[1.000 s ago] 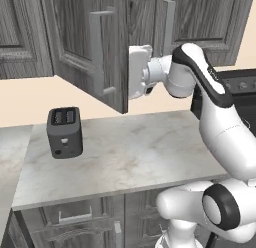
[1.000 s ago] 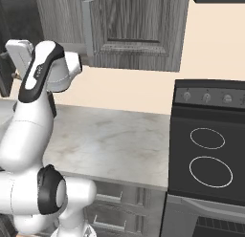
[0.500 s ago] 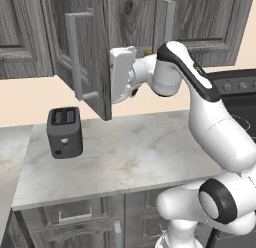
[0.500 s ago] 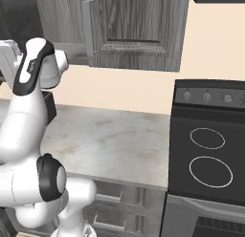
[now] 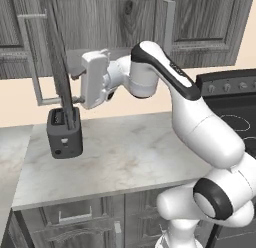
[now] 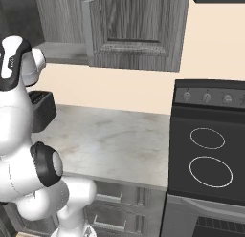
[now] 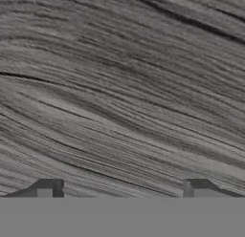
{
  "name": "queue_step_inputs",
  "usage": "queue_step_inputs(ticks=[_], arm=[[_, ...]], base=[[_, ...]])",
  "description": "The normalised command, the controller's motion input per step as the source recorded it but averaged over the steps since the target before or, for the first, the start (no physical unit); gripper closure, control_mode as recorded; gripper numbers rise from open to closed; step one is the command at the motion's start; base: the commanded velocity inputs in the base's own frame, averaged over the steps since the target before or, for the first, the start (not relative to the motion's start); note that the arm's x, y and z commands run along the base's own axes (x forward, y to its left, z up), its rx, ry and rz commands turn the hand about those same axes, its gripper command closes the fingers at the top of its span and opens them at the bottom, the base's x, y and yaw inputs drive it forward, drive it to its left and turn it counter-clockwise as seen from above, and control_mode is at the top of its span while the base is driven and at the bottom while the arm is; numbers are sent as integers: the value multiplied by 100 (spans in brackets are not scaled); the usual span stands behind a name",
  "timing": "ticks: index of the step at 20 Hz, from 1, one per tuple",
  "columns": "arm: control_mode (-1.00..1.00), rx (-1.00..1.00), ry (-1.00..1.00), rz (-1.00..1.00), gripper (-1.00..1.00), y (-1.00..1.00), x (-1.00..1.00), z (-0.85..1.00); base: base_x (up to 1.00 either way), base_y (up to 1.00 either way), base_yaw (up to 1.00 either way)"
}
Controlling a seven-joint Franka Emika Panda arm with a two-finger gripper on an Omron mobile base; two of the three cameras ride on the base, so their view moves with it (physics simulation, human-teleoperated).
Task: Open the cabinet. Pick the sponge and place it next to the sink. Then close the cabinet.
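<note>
Swung further open since a second ago: left door (image 5: 59, 67) of the cabinet (image 5: 125, 22), now edge-on in the left base view, carried leftward along with the arm. Jaws (image 5: 76, 88) spread wide, pinching nothing, tips against the door's inner face; wood grain close up between the tips (image 7: 48, 187) in the hand view. Black toaster (image 5: 64, 133) on the counter (image 5: 125, 157) below the door. Stove (image 6: 208, 155) to the right. Sponge not made out.
</note>
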Motion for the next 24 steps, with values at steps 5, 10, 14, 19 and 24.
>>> queue_step_inputs(ticks=[5, 10, 14, 19, 24], arm=[[-100, -1, -3, 3, -100, 36, -15, 0], [-100, -3, -15, -1, -100, -13, -10, 3], [-100, -12, -14, -9, -100, -66, -6, 8], [-100, -19, -9, -14, -100, -82, 0, 8], [-100, -19, -6, -17, -100, -96, 0, 17]], base=[[0, 0, 0], [0, 0, 0], [0, 0, 0], [0, 0, 0], [0, 0, 0]])
